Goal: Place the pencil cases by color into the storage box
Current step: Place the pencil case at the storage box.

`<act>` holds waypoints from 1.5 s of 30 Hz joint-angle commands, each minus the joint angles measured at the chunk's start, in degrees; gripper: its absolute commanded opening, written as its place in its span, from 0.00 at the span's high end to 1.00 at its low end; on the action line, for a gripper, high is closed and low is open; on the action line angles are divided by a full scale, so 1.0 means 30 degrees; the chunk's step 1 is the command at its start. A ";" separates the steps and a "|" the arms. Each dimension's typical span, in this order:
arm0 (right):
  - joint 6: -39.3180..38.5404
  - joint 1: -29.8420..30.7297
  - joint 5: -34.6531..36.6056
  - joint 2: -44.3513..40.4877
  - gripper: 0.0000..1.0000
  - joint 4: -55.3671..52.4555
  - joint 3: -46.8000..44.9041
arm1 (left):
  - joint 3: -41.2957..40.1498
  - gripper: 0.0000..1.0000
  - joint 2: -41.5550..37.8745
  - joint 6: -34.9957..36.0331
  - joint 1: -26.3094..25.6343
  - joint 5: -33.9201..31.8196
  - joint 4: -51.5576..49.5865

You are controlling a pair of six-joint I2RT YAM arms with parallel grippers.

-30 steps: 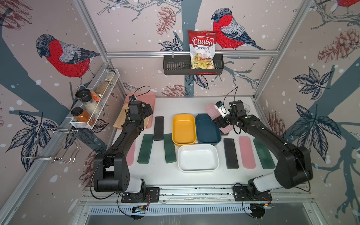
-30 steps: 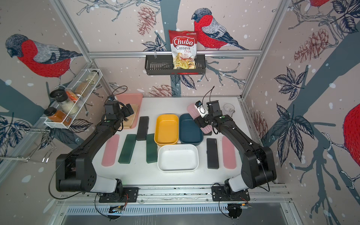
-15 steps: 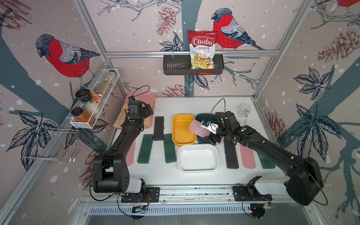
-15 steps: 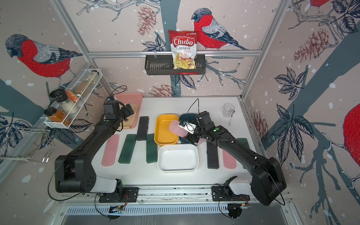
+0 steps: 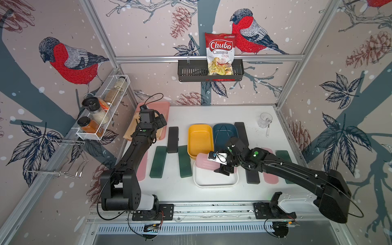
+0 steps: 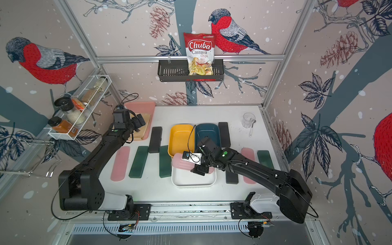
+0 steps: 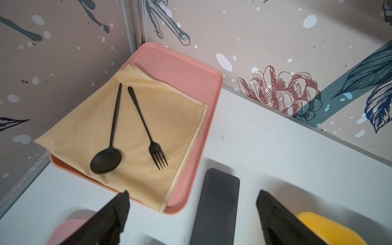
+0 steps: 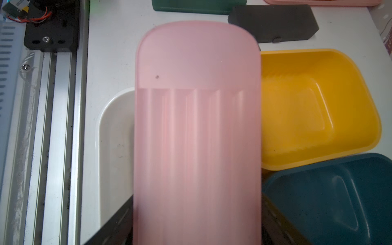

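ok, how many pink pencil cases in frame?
3. Left pink case lies flat beside a green case; held pink case is in the right gripper over the white tub; right pink case lies partly under that arm.

Pink pencil case (image 8: 197, 131) smooth ribbed plastic; yellow tub (image 8: 314, 110) glossy plastic; napkin (image 7: 131, 135) matt cloth.

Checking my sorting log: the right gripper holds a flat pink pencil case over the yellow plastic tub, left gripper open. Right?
Wrong tub: the right gripper holds the flat pink pencil case over the white plastic tub, beside the yellow plastic tub, as the right wrist view shows. The left gripper is open.
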 commanded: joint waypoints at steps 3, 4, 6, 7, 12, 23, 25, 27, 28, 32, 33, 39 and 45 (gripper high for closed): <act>-0.0261 0.0332 0.0579 0.0401 0.54 0.0110 -0.0598 | 0.0120 0.03 -0.0291 -0.0079 -0.0048 0.0147 -0.0529; -0.0417 0.0325 0.0630 0.0495 0.54 0.0165 -0.0675 | 0.0134 0.03 -0.0307 -0.0090 -0.0027 0.0133 -0.0559; -0.0840 0.0325 0.0760 0.0721 0.54 0.0287 -0.0911 | 0.0106 0.03 -0.0365 -0.0093 -0.0034 0.0214 -0.0618; -0.1035 0.0331 0.0817 0.0838 0.54 0.0316 -0.0998 | 0.0105 0.03 -0.0380 -0.0121 -0.0044 0.0242 -0.0635; -0.1605 0.0309 0.0735 0.1645 0.54 0.0989 -0.1293 | -0.0039 0.03 -0.0452 -0.0237 -0.0052 0.0372 -0.0670; -0.1830 0.0283 0.0245 0.2896 0.54 0.2541 -0.1420 | 0.0221 0.03 -0.0307 0.0003 -0.0038 0.0367 -0.1106; -0.1760 0.0336 0.0122 0.3165 0.53 0.2727 -0.1366 | 0.0279 0.03 -0.0305 0.0111 -0.0046 0.0364 -0.1218; -0.1739 0.0338 0.0060 0.3388 0.52 0.2863 -0.1294 | 0.0281 0.03 -0.0307 0.0186 -0.0051 0.0332 -0.1336; -0.1724 0.0333 0.0056 0.3524 0.52 0.2922 -0.1280 | 0.0285 0.03 -0.0305 0.0185 -0.0047 0.0292 -0.1361; -0.1732 0.0330 0.0060 0.3944 0.52 0.2985 -0.1256 | 0.0282 0.03 -0.0336 0.0229 -0.0031 0.0352 -0.1463; -0.1731 0.0331 0.0060 0.4011 0.52 0.2985 -0.1281 | 0.0296 0.03 -0.0322 0.0241 -0.0019 0.0412 -0.1469; -0.1636 0.0362 0.0173 0.4491 0.52 0.2866 -0.1241 | 0.0546 0.03 -0.0218 0.0491 -0.0035 0.0596 -0.1825; -0.1564 0.0382 0.0381 0.5119 0.50 0.3006 -0.1246 | 0.0384 0.03 -0.0161 0.0318 -0.0034 0.0767 -0.1731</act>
